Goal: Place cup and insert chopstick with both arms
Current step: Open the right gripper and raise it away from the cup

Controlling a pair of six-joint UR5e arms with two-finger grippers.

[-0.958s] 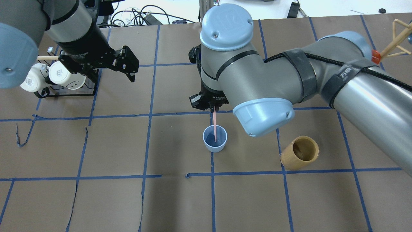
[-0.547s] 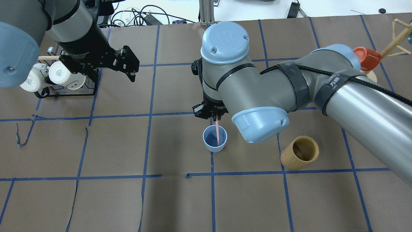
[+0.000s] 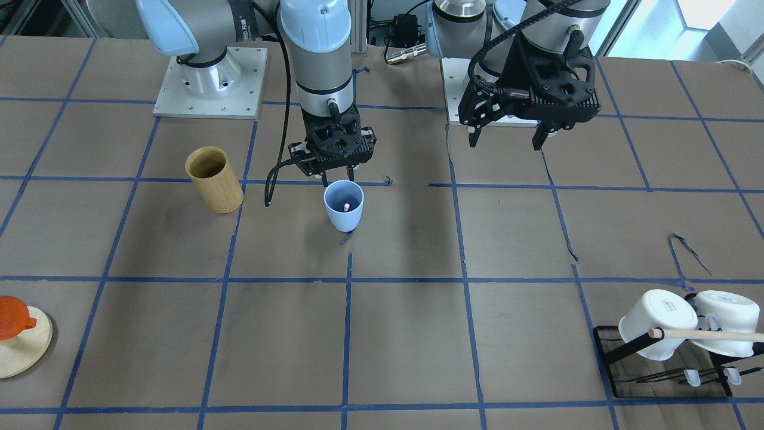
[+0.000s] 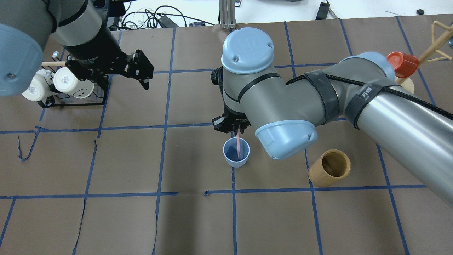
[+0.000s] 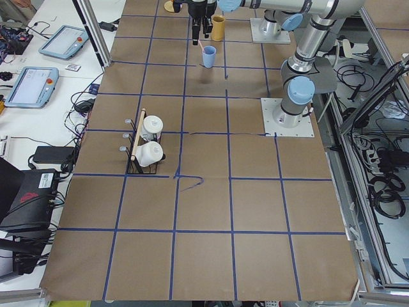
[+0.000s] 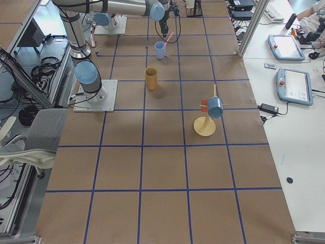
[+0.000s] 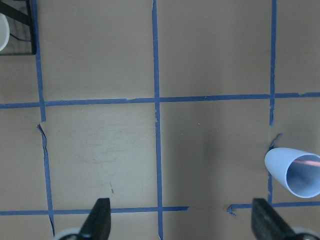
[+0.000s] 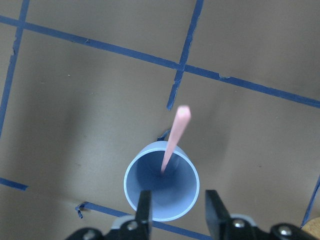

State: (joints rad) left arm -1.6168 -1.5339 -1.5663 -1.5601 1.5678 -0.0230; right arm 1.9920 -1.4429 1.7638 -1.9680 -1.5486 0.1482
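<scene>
Right gripper (image 8: 178, 197) released, fingers spread just above the blue cup (image 3: 342, 218), pink chopstick (image 8: 175, 135) free of the pads, lower end inside the cup, tilted against its rim, cup upright on the table (image 4: 124, 159) beside a tape crossing, left gripper (image 7: 181, 205) spread, empty, well apart from the cup.

The left gripper (image 7: 182, 223) hangs over the brown table (image 7: 100, 150), its fingers (image 7: 98, 221) spread wide with nothing between them. At the right edge stands the blue cup (image 7: 295, 172), the pink chopstick (image 7: 306, 162) inside. Blue tape lines (image 7: 156, 100) cross the surface.
</scene>
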